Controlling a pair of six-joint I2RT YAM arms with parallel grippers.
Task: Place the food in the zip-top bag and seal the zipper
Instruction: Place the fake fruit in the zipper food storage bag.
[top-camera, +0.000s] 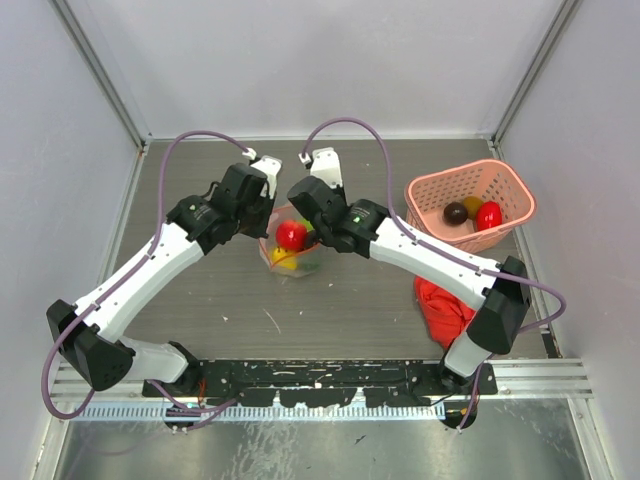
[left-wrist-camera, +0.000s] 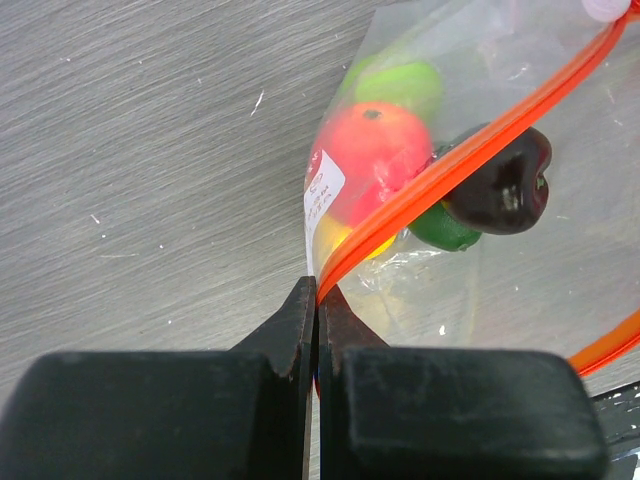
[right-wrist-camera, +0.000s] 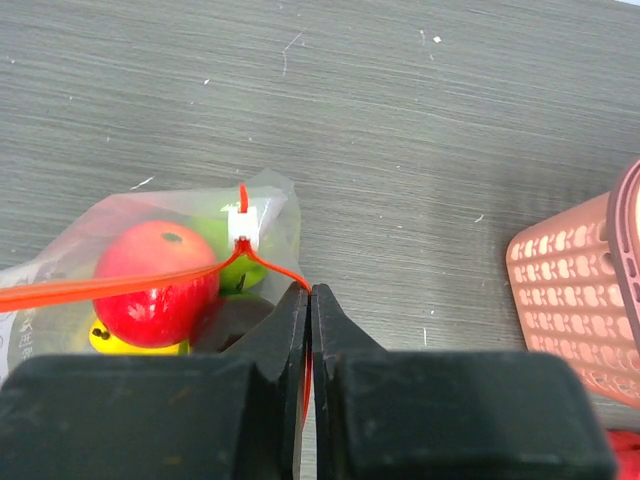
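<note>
The clear zip-top bag (top-camera: 311, 266) lies at mid-table between my two grippers. It holds a red fruit (top-camera: 291, 235), a yellow one (top-camera: 281, 257) and green ones. The left wrist view shows the red (left-wrist-camera: 375, 150), green (left-wrist-camera: 400, 85), yellow (left-wrist-camera: 335, 237) and dark brown (left-wrist-camera: 505, 185) fruits through the plastic. My left gripper (left-wrist-camera: 317, 295) is shut on the orange zipper strip (left-wrist-camera: 470, 150). A second strip (left-wrist-camera: 605, 345) runs apart from it. My right gripper (right-wrist-camera: 310, 292) is shut on the zipper strip (right-wrist-camera: 100, 290) just past a white slider (right-wrist-camera: 242, 225).
A pink lattice basket (top-camera: 500, 180) stands at the right and holds a dark brown fruit (top-camera: 455, 212), an orange one (top-camera: 472, 204) and a red one (top-camera: 489, 215). A red cloth (top-camera: 442, 310) lies below it by the right arm. Walls enclose the table.
</note>
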